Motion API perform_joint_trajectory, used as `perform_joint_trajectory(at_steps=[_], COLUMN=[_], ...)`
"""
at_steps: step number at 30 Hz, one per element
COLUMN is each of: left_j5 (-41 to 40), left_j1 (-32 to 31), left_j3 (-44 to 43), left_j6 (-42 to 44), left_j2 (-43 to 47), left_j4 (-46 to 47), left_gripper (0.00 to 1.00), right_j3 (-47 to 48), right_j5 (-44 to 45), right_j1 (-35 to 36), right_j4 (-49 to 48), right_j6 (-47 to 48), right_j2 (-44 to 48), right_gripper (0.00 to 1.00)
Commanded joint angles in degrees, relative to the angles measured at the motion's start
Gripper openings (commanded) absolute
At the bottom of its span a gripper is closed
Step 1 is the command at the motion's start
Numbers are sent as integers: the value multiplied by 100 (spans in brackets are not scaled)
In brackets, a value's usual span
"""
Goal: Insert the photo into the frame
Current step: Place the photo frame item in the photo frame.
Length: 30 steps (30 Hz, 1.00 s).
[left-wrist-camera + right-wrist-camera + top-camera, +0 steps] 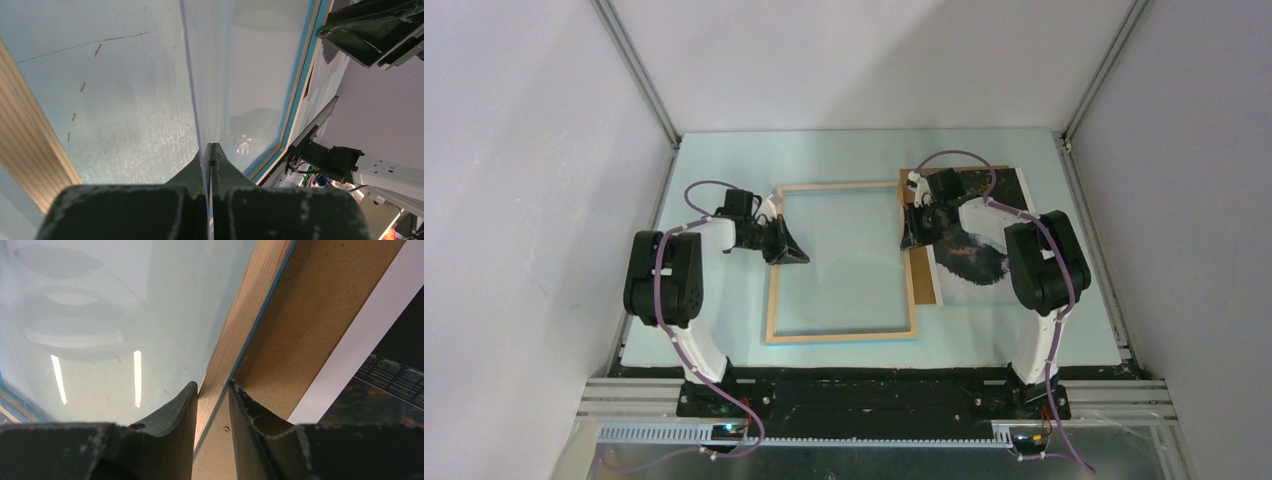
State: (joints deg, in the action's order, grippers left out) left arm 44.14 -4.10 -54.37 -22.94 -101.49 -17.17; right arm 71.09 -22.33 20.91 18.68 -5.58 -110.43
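Observation:
The frame lies in the middle of the table, pale wood face up. Its blue edge shows in the left wrist view. My left gripper is at the frame's left rail, shut on the edge of a thin clear sheet that stands tilted over the frame's opening. My right gripper is on the frame's right rail near its middle, and its jaws close on the wooden rail. The photo lies face up to the right of the frame, partly under my right arm.
A brown backing board lies under the photo against the frame's right rail; it also shows in the right wrist view. White walls with metal posts enclose the pale green table.

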Motion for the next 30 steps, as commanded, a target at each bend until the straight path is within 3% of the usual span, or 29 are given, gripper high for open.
perform_joint_trajectory(at_steps=[1,12,30], left_j5=[8,113,1189], left_j1=[-93,-106,-101], left_j3=[-203,-321,-826], left_j6=[214,111,-212], left_j2=[-102,-197,-229], left_j4=[-276,-442,-734], left_gripper=[0,0,0], right_j3=[148,169,176], right_j5=[45,112,245], right_j1=[27,40,69], right_j4=[-88,-70,92], right_j6=[-7,62,256], right_j2=[-107,-159,-62], right_gripper=[32,28,25])
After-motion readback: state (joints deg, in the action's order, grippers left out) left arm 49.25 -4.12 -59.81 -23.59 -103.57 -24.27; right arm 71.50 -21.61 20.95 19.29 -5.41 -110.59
